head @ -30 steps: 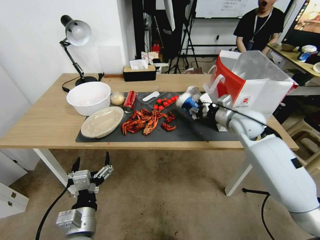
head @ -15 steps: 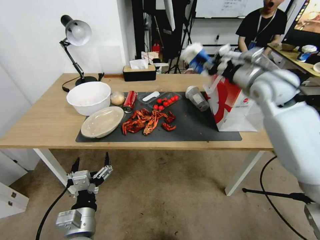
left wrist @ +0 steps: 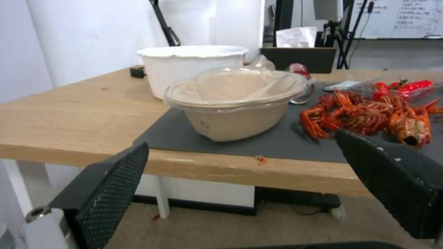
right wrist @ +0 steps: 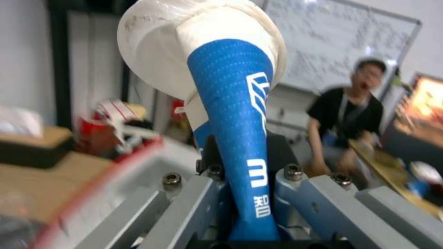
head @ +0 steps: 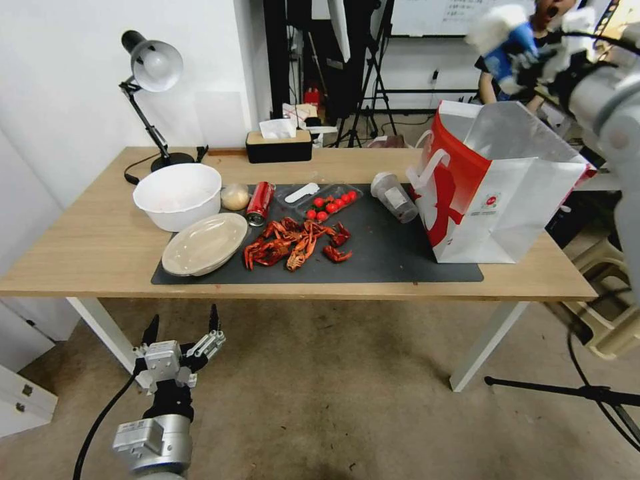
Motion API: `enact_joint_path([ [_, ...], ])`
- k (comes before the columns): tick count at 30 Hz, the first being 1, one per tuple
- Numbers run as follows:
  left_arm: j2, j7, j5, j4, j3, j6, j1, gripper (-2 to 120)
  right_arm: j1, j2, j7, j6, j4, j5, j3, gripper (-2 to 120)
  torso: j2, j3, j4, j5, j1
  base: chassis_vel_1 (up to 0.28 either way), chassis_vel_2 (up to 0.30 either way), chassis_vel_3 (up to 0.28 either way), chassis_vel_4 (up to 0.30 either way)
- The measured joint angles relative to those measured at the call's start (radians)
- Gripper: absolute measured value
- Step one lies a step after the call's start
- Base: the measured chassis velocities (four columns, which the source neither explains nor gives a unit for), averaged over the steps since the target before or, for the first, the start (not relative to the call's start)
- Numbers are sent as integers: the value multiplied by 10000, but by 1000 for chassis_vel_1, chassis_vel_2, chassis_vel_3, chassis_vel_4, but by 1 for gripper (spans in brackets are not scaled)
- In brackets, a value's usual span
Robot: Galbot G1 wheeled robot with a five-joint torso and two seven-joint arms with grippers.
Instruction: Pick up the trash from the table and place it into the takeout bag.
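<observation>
right gripper (head: 533, 63): upper right of head view, blurred, fingers clamped on squashed blue cup (right wrist: 233, 103), above takeout bag (head: 497, 193) | left gripper (head: 181, 337): lower left, below table (head: 87, 247), fingers spread, empty | plate (head: 203, 243), can (head: 260, 202), clear cup (head: 395, 195) on mat (head: 387, 257)

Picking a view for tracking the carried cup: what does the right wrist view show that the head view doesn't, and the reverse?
Right wrist view alone: the right hand squeezing the blue paper cup flat at its middle.

Head view alone: that hand high above the takeout bag, the clear plastic cup, red soda can and beige oval plate on the table, and the left hand open, low in front of the table.

Both: cup, bag.
</observation>
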Motion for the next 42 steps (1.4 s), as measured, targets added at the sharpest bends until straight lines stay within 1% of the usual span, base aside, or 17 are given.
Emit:
enact_joint_path([
  [3,61,55,1,6,66,24,-45,100,-1229,-401,563,-5,87,348,396,4,0,0,1,0,0,0,0,0,0],
  [8,72,104,7,6,147,32,-73,100,-1805,-494,991,-5,242,626,623,4,0,-1,3,-4,-1,0,0,0,0],
  [14,80,148,17,-21,157,34,-77,100,-2012,-547,981,-6,264,680,676,4,0,0,3,-5,0,0,0,0,0],
  [15,77,158,20,-65,153,35,-72,100,-2056,-544,1006,-6,277,829,695,14,1,0,3,-6,0,0,0,0,0],
  [17,74,160,23,-79,150,35,-65,100,-2063,-527,1033,-6,278,869,695,18,0,0,4,-6,-1,0,0,0,0],
  [20,53,162,33,-108,138,35,-47,100,-2063,-459,1113,-5,278,946,644,32,0,0,4,-6,0,0,0,0,0],
  [21,53,162,33,-108,138,35,-47,100,-2063,-459,1113,-5,278,946,644,32,0,0,4,-6,0,0,0,0,0],
  [24,30,162,36,-132,115,35,-29,100,-1997,-409,1252,-5,277,1068,535,45,0,0,3,-6,0,0,0,0,0],
  [25,30,162,36,-132,115,35,-29,100,-1997,-409,1252,-5,277,1068,535,45,0,0,3,-6,0,0,0,0,0],
  [28,2,162,40,-151,105,31,-15,100,-1900,-398,1377,-5,206,1171,425,60,0,0,4,-6,0,0,0,0,0],
  [29,2,162,40,-151,105,31,-15,100,-1900,-398,1377,-5,206,1171,425,60,0,0,4,-6,0,0,0,0,0],
  [31,-14,162,47,-152,104,27,-14,100,-1878,-399,1451,-5,187,1220,368,70,0,0,3,-5,0,0,0,0,0],
  [33,-17,162,48,-152,104,26,-14,100,-1877,-400,1463,-5,187,1223,354,73,0,0,3,-6,0,0,0,0,0],
  [35,-31,164,62,-152,107,24,-13,100,-1888,-413,1498,-5,193,1225,321,87,1,0,3,-6,0,0,0,0,0],
  [36,-31,164,62,-152,107,24,-13,100,-1888,-413,1498,-5,193,1225,321,87,1,0,3,-6,0,0,0,0,0],
  [38,-36,169,72,-155,108,23,-11,100,-1898,-423,1499,-5,193,1225,310,95,0,0,2,-5,1,0,0,0,0],
  [42,-37,174,76,-167,107,21,-6,100,-1899,-426,1498,-4,192,1225,310,100,0,0,3,-5,0,0,0,0,0],
])
